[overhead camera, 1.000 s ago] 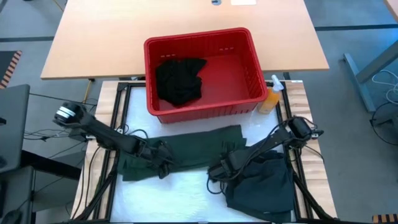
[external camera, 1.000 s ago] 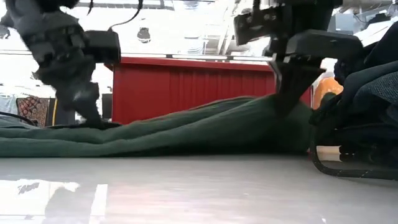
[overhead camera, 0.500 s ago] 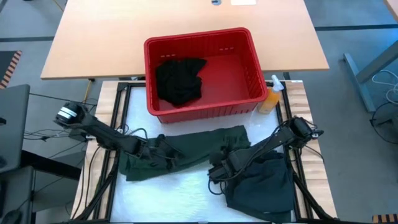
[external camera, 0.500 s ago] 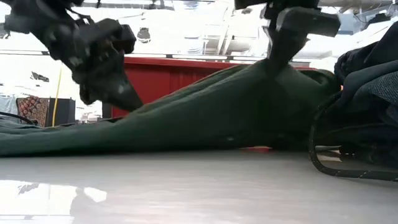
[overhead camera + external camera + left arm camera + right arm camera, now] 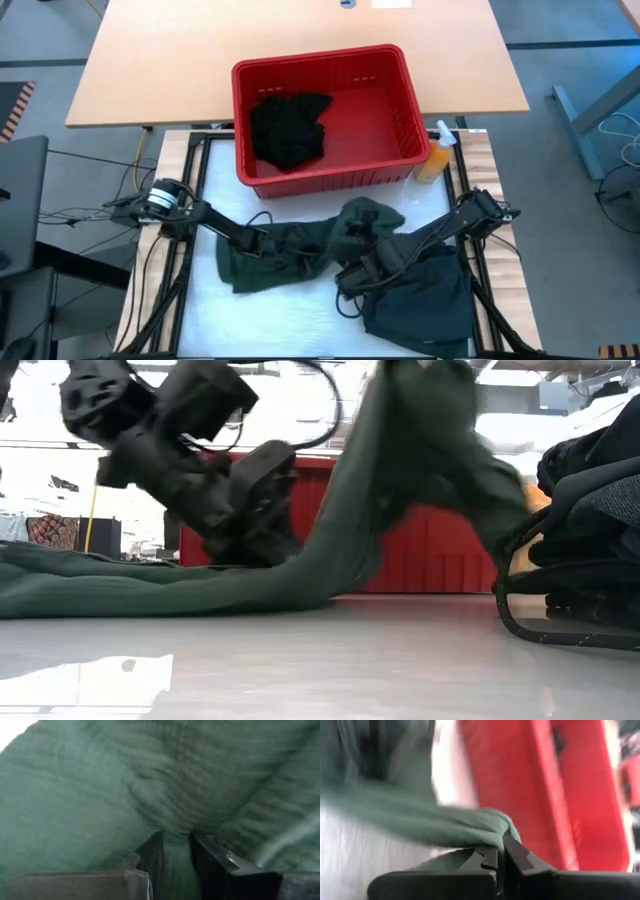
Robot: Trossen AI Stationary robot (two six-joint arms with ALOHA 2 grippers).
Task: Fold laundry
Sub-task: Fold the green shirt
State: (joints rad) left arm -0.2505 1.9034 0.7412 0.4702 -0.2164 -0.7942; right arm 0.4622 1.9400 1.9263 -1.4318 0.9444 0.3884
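A red basket (image 5: 405,105) stands at the far side of the white work surface (image 5: 300,305), with a black garment (image 5: 288,128) lying inside it at its left. An orange spray bottle (image 5: 436,158) stands just beside the basket's right corner. A dark teal garment (image 5: 425,300) lies folded at the near right. The green shirt (image 5: 262,268) lies across the middle, one end lifted. The left gripper (image 5: 281,243) is clamped on a fold of it; the right gripper (image 5: 358,222) pinches its raised end tight.
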